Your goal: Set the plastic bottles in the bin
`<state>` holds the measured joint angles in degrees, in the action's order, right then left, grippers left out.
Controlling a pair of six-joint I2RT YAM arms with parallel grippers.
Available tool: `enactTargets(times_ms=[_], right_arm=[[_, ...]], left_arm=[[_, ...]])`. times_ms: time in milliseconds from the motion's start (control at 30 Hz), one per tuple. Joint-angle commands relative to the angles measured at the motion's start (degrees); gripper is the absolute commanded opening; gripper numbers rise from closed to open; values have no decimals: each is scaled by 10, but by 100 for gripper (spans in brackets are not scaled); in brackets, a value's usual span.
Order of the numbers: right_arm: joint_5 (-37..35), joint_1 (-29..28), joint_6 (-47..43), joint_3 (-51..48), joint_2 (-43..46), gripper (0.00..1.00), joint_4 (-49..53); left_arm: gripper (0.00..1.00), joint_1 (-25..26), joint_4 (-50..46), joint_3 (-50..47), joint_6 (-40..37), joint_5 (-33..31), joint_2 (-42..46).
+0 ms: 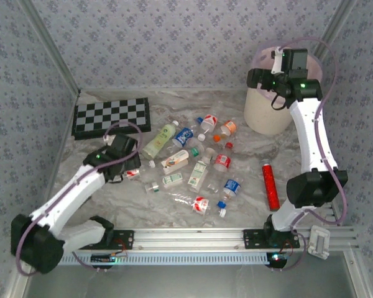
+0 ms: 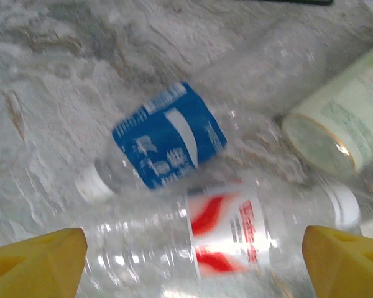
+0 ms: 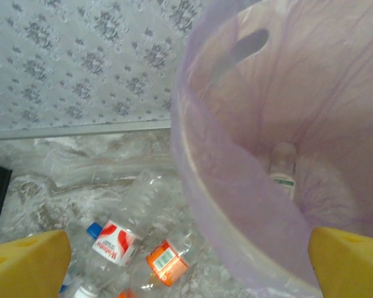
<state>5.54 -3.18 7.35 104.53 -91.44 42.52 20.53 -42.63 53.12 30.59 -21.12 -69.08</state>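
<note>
**Bottle cleanup: barely started by the look of it**

Progress first: I can see just one bottle (image 3: pixel 281 167) lying at the bottom of the bin (image 1: pixel 267 115), and that's all its pink liner (image 3: pixel 224 180) holds as far as the right wrist view shows. The rest of the plastic bottles (image 1: pixel 176 160) are scattered across the middle of the table (image 1: pixel 248 149), so I'd say nearly the whole job is left.

The bin sits at the upper right of the top view. The right gripper (image 3: pixel 186 261) hangs over its rim, fingers spread wide with nothing between them.

The left gripper (image 2: pixel 193 261) is down at the left side of the pile, fingers wide apart on either side of a red-label bottle (image 2: pixel 224 239) but not closed on it. A blue-label bottle (image 2: pixel 168 133) lies just above that one in the frame. My guess is the blue-label one gets grabbed next.

A red cylinder (image 1: pixel 271 185) lies on the right of the table, not a bottle.
</note>
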Motion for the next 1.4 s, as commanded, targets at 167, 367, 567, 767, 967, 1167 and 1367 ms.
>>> enactTargets(times_ms=[167, 367, 567, 767, 967, 1167, 1367], right_arm=[[8, -19, 17, -48, 71, 100, -25], [3, -31, 20, -102, 105, 100, -59], [-11, -30, 14, -123, 125, 100, -66], [-24, -28, 9, -138, 137, 100, -64], [-21, -28, 11, -135, 146, 100, -54], [1, -29, 13, -160, 195, 100, -59], [168, -30, 41, -229, 247, 100, -117]], left_arm=[[93, -68, 34, 16, -155, 78, -68], [99, -95, 50, 35, -190, 126, -149], [99, -103, 61, 61, -207, 127, -216], [93, -106, 57, 99, -227, 92, -283], [72, -106, 48, 128, -228, 96, -275], [60, -106, -13, 164, -249, 74, -217], [58, -92, -25, 168, -223, 130, -110]])
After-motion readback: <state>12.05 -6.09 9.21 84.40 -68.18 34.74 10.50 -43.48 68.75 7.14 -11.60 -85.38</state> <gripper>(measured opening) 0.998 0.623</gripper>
